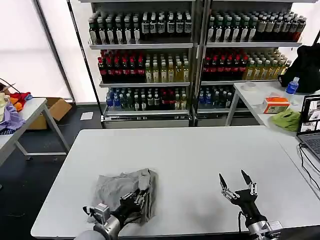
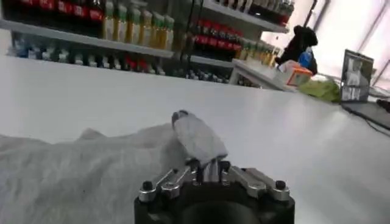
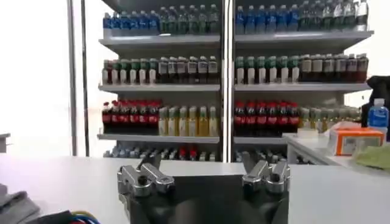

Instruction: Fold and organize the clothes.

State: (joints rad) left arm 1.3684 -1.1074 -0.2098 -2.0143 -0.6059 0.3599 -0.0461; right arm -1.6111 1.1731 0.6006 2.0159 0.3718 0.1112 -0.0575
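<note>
Head view: left gripper [image 1: 134,199] pinches a fold of the rumpled grey shirt [image 1: 122,189], right gripper [image 1: 239,187] waiting spread wide; folding looks barely begun.

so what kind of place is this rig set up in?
Likely a lab or demo space mocked up like a shop: shelves of bottled drinks behind a white table, and a laptop on a side table, with a grey shirt being handled.
</note>
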